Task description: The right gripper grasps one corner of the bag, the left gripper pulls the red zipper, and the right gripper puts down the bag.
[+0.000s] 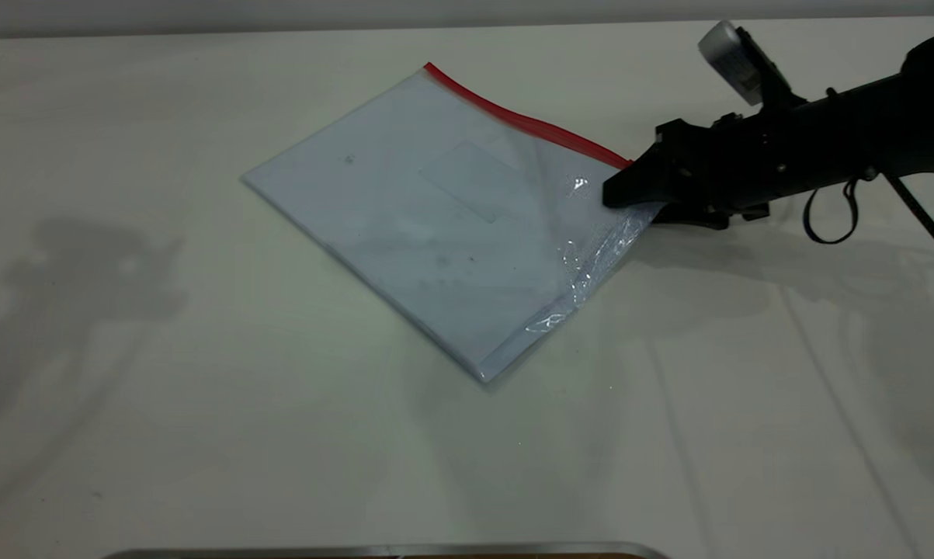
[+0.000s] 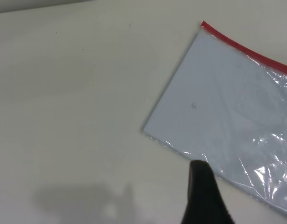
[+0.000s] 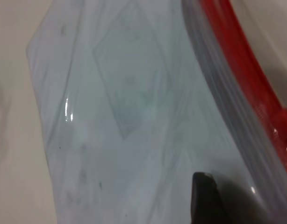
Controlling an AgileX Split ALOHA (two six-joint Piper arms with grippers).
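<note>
The bag (image 1: 435,217) lies on the white table, a clear pouch with pale paper inside. The red zipper (image 1: 529,124) runs along its far edge; I cannot make out a slider tab. My right gripper (image 1: 618,198) is closing on the bag at the corner (image 1: 628,164) where the red strip ends, and that end is raised slightly off the table. In the right wrist view one finger (image 3: 205,198) presses on the bag (image 3: 134,116) beside the zipper (image 3: 246,70). My left gripper (image 2: 199,170) hovers off the bag's near-left edge (image 2: 218,102); the zipper (image 2: 246,49) is at the far side.
The left arm is outside the exterior view; only its shadow (image 1: 86,272) falls on the table's left side. A metal-edged object (image 1: 389,551) lies at the table's front edge. The right arm's cable (image 1: 831,217) loops below it.
</note>
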